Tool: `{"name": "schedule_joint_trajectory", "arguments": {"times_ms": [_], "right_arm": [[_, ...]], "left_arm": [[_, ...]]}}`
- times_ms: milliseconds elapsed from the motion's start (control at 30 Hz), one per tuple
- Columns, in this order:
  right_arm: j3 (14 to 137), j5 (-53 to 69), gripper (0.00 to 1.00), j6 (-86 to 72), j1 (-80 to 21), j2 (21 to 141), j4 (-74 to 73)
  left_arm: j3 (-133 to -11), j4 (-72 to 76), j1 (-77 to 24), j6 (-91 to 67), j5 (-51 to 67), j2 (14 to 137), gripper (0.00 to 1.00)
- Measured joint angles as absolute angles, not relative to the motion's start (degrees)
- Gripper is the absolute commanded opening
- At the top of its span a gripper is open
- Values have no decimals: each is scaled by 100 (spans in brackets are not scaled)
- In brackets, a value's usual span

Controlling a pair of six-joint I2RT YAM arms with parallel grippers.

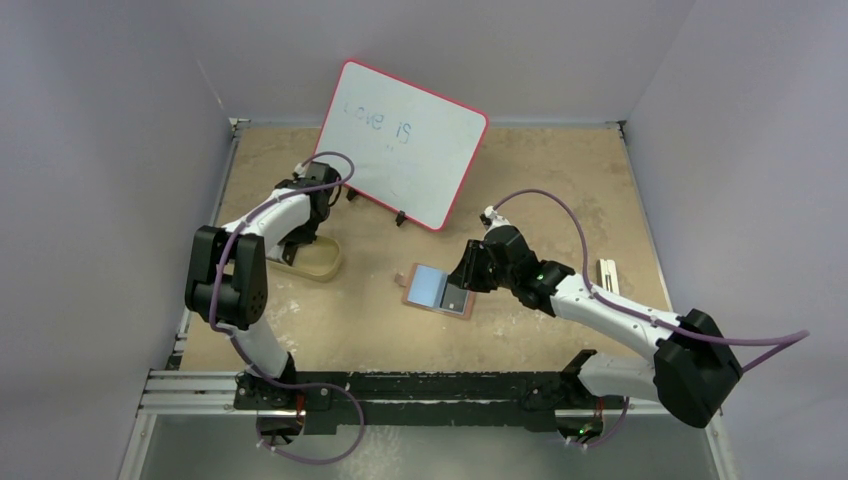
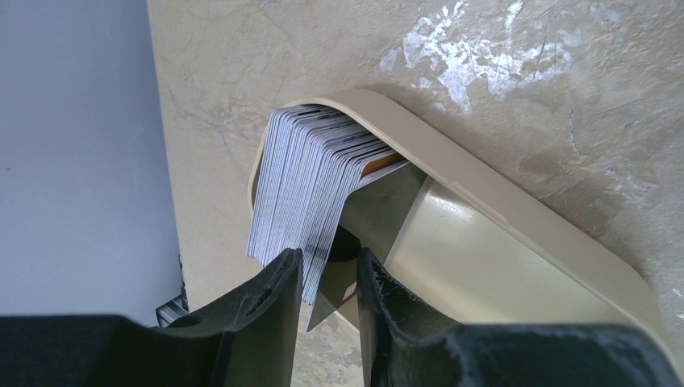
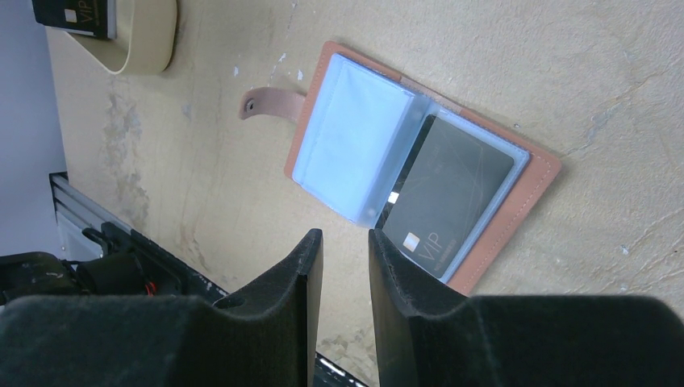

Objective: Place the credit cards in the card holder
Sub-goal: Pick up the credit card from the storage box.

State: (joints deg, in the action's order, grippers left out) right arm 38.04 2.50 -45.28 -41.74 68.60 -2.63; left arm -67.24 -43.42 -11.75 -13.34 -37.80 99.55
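The brown card holder [image 1: 410,293] lies open on the table middle. In the right wrist view its brown rim [image 3: 535,192] frames pale blue pockets, and a dark VIP credit card [image 3: 452,197] sits in the right pocket. Its tab strap [image 3: 270,105] points left. My right gripper [image 3: 345,235] hovers just off its near edge, jaws a little apart and empty; it also shows in the top view [image 1: 468,272]. A stack of grey credit cards [image 2: 310,173] stands on edge in the tan tray [image 2: 500,201]. My left gripper [image 2: 325,256] is open, its fingers straddling the stack's end cards.
A red-rimmed whiteboard [image 1: 405,140] leans at the back centre. The tan tray [image 1: 325,265] sits at the left near the table's edge. A small pale object [image 1: 607,275] lies at the right. A black rail [image 1: 400,385] runs along the front edge.
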Motion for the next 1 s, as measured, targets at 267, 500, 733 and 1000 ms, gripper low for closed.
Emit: {"name": "schedule_joint_trajectory", "arguments": {"times_ms": [267,500,733,1000], "right_arm": [[3804,246,30,-4525,-4174,6862,-259],[3804,246,30,-4525,-4174,6862,-250],[3804,248,31,-4508,-4174,6864,-220],[3804,259,31,-4495,-4174,6862,-213]], "left_arm": [[-6805,-4464,-1181,-1341,-3776,9955,25],[-7008,-4591,-1214,-1345,-3815,9953,15],[-7019,-4650,-1251,-1409,-3625,9953,0],[-7032,-4895,-1249,-1568,-2873,9550,0]]}}
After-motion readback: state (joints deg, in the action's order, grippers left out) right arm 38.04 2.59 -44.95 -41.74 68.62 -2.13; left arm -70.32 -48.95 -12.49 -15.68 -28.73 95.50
